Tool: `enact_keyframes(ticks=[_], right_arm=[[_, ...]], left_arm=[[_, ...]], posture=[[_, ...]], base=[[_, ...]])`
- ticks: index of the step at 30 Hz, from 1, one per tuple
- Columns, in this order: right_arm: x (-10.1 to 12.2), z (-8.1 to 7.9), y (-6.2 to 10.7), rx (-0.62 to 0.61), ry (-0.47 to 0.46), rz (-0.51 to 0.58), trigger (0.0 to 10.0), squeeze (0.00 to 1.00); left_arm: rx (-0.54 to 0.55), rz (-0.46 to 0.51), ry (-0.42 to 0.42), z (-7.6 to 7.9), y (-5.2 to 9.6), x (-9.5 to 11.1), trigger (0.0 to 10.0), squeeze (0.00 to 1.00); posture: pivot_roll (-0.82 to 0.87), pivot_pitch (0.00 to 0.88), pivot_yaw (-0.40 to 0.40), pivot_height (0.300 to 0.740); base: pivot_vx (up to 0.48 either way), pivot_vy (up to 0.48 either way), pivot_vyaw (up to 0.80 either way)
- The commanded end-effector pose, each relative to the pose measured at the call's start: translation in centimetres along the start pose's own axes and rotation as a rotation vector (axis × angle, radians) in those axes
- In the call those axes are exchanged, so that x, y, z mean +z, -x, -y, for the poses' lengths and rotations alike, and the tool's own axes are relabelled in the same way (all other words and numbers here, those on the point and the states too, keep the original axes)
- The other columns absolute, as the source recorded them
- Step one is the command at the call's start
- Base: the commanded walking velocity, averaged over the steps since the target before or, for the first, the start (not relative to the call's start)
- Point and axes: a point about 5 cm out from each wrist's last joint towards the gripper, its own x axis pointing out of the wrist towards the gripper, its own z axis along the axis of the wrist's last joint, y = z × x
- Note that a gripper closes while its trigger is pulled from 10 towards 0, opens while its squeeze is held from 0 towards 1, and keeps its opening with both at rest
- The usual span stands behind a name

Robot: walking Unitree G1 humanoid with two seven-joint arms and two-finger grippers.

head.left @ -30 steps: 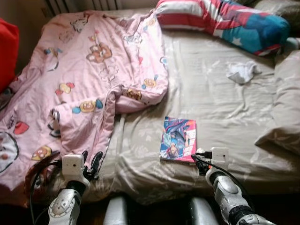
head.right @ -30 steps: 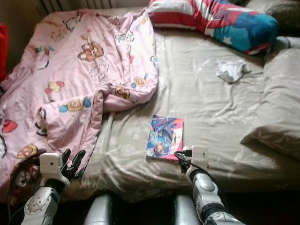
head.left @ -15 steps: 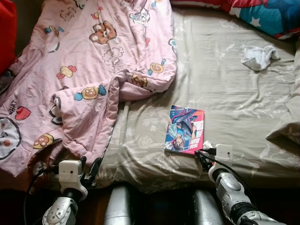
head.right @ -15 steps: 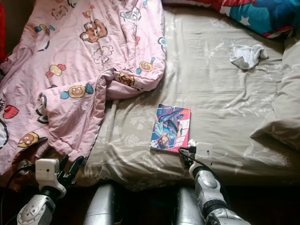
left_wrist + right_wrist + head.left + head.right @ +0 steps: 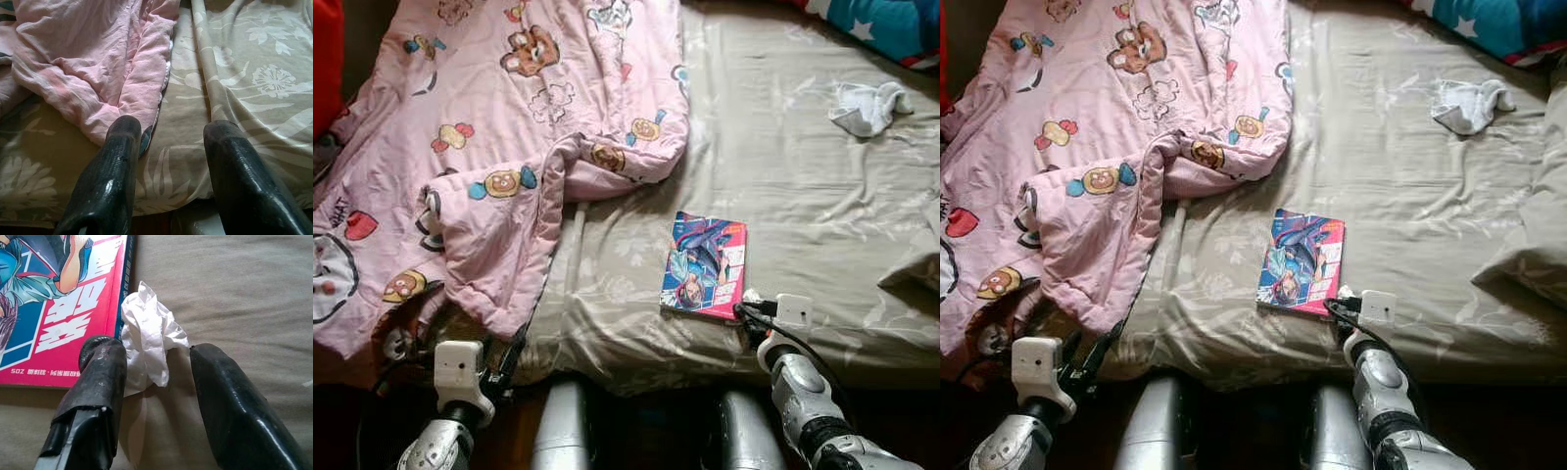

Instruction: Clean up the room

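The likeliest slip was the right hand (image 5: 154, 377) pinching the beige floral bedsheet (image 5: 803, 196) along with the crumpled white paper tissue (image 5: 146, 345), or catching the red-and-blue glossy comic book (image 5: 703, 266) lying just beside it at nine o'clock. That hand stood wide open, its black fingers (image 5: 100, 377) straddling the tissue, one apparently brushing it, gripping nothing. The tissue lay near the bed's front edge. The left hand (image 5: 171, 166) hovered, also spread and empty, by the hem of the pink cartoon-printed quilt (image 5: 499, 147). A white sock (image 5: 867, 104) lay well apart at one o'clock.
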Motion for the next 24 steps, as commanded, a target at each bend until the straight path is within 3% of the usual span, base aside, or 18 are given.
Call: enact_keyframes(ticks=[1, 24], right_arm=[[-1.58, 0.05, 0.54, -0.009, -0.012, -0.044, 0.0, 0.00], [-0.82, -0.09, 0.34, -0.013, -0.013, -0.003, 0.0, 0.00]], left_arm=[[0.014, -0.053, -0.018, -0.42, 0.77, -0.76, 10.0, 0.00], [0.029, -0.086, -0.020, -0.22, 1.21, -1.29, 10.0, 0.00]], posture=[[0.18, 0.350, 0.069, 0.622], [0.17, 0.356, 0.066, 0.622]], base=[[0.000, 0.000, 0.00], [0.000, 0.000, 0.00]])
